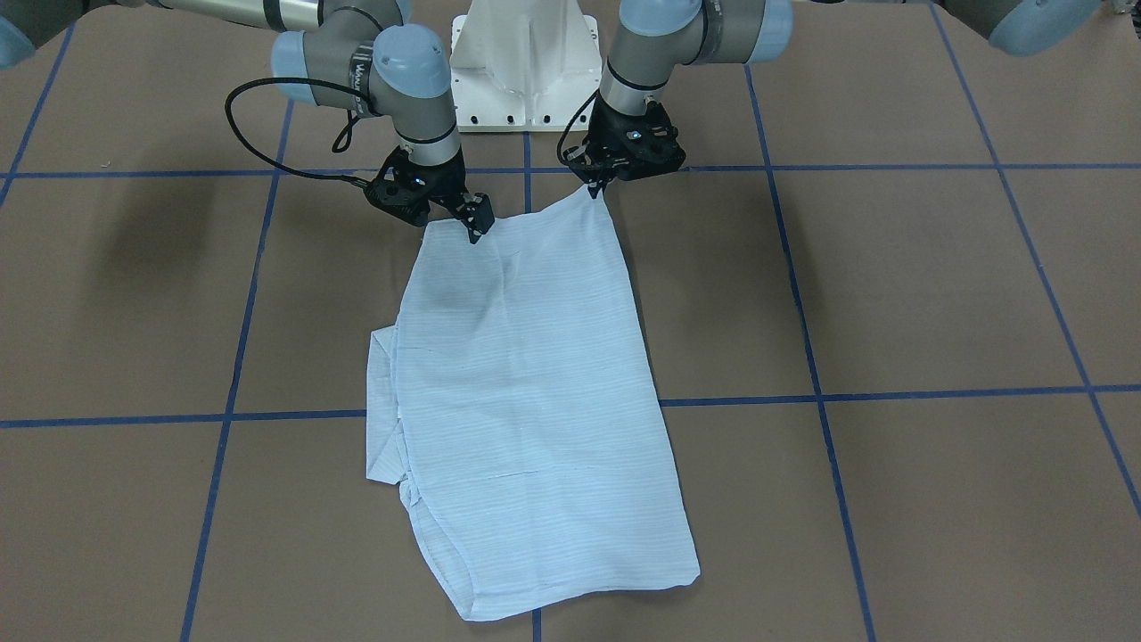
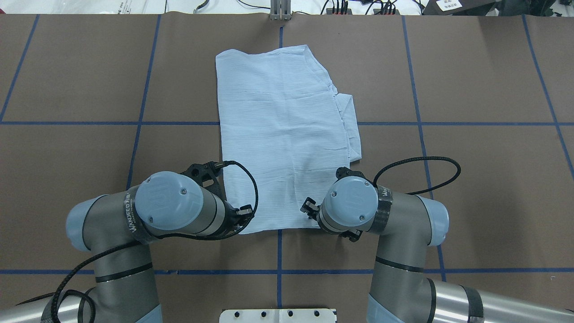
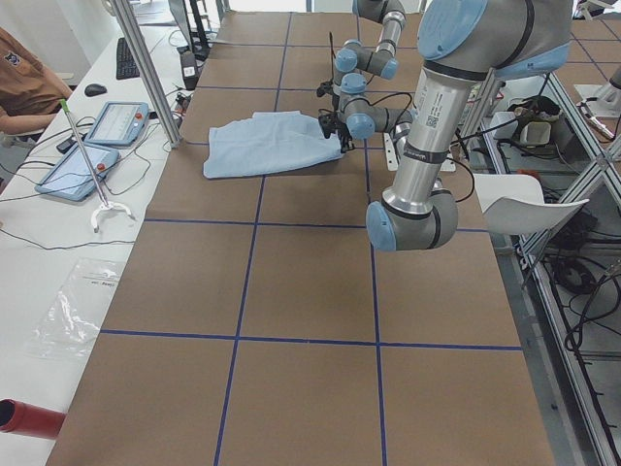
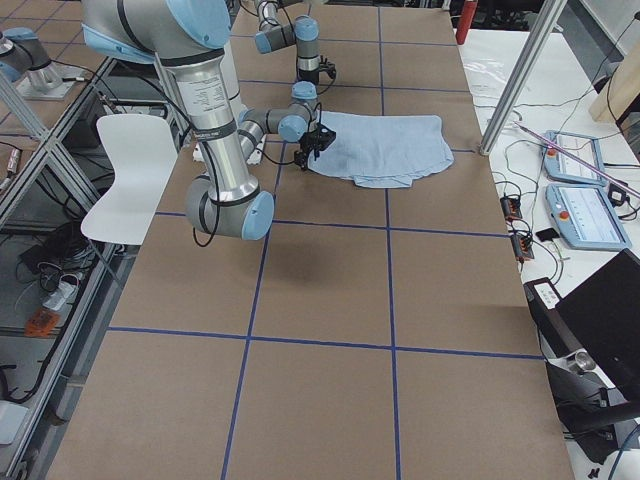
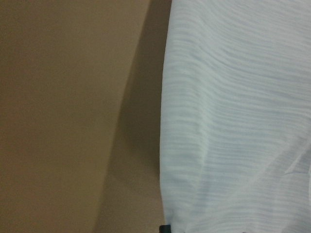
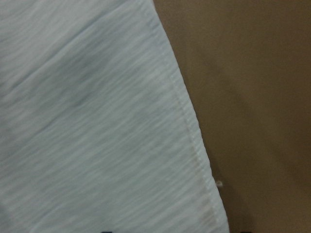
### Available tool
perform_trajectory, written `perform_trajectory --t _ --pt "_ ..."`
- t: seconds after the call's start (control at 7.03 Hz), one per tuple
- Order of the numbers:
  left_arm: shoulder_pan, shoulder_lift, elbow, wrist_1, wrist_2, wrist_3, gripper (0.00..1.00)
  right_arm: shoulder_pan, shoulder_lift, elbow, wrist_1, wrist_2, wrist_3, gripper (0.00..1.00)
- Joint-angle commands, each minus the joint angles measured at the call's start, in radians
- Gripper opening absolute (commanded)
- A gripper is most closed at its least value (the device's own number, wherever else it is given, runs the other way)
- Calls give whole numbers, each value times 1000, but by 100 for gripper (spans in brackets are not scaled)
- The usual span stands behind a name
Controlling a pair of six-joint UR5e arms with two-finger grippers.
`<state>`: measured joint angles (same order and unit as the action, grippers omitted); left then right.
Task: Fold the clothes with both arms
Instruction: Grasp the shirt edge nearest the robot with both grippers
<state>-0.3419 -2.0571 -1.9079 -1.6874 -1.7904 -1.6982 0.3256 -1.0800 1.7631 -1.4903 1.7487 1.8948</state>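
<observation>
L gripper point(image 1: 595, 187) & R gripper point(image 1: 478, 225) each pinch shirt point(image 1: 526, 383) hem; lift yr corners evenly, keep edge taut.

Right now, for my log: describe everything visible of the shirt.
The shirt is thin, pale-blue, finely striped cloth, folded into a long panel lying flat on the table, a layer poking out on the robot's right. The left claw pinches one robot-side corner into a peak; the right claw sits at the other.

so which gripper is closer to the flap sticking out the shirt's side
Right. The right gripper is at the near edge of the shirt, on the same side as the flap; the left gripper holds the near corner on the opposite side.
</observation>
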Motion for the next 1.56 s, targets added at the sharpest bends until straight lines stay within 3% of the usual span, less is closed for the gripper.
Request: perform_trajectory --t 0.0,0.43,1.0,1.42 --pt "0 0 0 0 0 0 0 0 2 -1 1 2 0 56" --pt "-3 0 0 0 2 -1 0 0 11 -1 2 2 -5 0" --pt "-5 0 3 -2 2 2 0 9 26 6 5 6 -8 0" --pt "-5 -6 -11 -2 -3 2 0 38 20 67 4 31 0 0"
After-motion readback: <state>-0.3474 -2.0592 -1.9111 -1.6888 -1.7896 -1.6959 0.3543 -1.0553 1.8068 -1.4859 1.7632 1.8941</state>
